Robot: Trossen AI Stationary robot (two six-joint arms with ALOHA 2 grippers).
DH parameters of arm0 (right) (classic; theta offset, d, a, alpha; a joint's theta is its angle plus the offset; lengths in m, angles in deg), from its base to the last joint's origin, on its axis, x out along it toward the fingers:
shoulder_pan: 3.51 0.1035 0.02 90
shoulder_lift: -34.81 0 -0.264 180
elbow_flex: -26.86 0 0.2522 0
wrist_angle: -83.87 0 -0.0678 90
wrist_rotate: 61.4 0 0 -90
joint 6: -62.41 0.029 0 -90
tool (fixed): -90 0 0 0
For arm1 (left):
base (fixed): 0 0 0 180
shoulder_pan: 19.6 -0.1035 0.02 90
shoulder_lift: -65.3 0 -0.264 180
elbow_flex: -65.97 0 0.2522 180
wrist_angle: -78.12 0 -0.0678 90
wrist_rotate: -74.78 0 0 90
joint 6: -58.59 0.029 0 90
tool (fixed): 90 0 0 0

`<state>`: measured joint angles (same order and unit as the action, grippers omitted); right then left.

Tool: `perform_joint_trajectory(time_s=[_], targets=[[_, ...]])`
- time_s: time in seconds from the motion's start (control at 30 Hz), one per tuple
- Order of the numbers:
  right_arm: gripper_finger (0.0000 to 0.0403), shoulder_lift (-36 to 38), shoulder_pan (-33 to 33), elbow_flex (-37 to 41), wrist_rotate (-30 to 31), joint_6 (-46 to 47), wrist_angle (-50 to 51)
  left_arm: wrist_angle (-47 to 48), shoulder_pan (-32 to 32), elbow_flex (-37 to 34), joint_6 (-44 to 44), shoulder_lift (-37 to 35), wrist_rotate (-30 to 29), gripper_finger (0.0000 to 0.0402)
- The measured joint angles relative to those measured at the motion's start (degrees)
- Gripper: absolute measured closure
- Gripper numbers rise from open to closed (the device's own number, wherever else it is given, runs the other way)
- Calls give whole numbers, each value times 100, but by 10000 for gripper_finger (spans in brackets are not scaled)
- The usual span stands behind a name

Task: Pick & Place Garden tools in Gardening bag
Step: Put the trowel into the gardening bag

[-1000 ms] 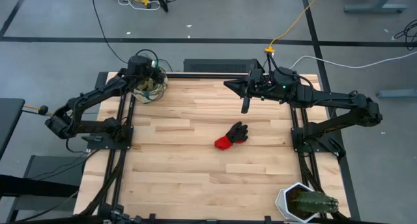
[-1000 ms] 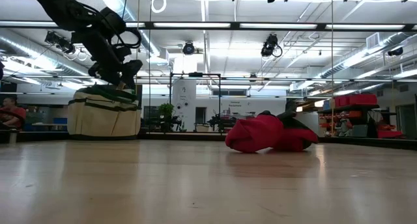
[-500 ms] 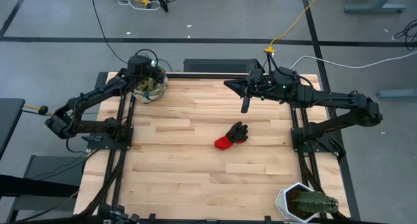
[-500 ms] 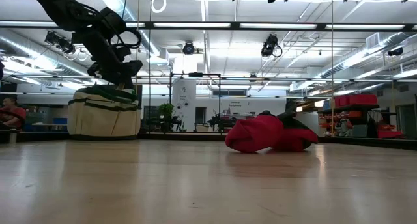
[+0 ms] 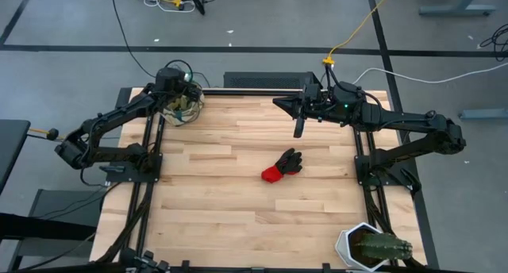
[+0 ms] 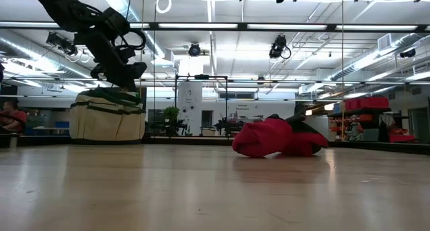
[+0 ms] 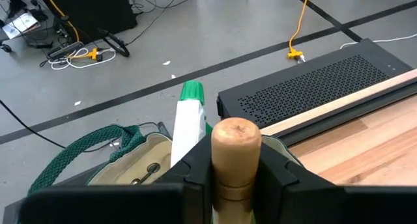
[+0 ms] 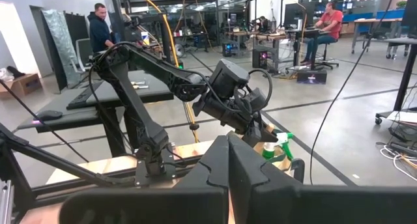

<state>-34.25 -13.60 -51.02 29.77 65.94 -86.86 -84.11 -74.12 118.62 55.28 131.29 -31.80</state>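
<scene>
Trowel handle upright in left end effector — over bag.

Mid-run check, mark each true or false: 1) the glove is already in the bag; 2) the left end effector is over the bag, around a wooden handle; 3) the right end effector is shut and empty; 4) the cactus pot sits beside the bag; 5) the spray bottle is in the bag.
1) False. The red-and-black glove lies on the table, apart from the gardening bag.
2) True. The left end effector is over the bag, its fingers either side of a wooden handle.
3) True. The right end effector is shut and holds nothing.
4) False. The cactus pot sits at the opposite corner.
5) True. The green spray bottle stands in the bag.
</scene>
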Motion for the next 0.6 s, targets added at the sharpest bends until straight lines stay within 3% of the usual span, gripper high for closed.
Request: perform_joint_trajectory(time_s=[0.6], targets=[[403, 0, 0, 0, -20, -11, 2, 445, 0, 2, -35, -643, 378, 334]])
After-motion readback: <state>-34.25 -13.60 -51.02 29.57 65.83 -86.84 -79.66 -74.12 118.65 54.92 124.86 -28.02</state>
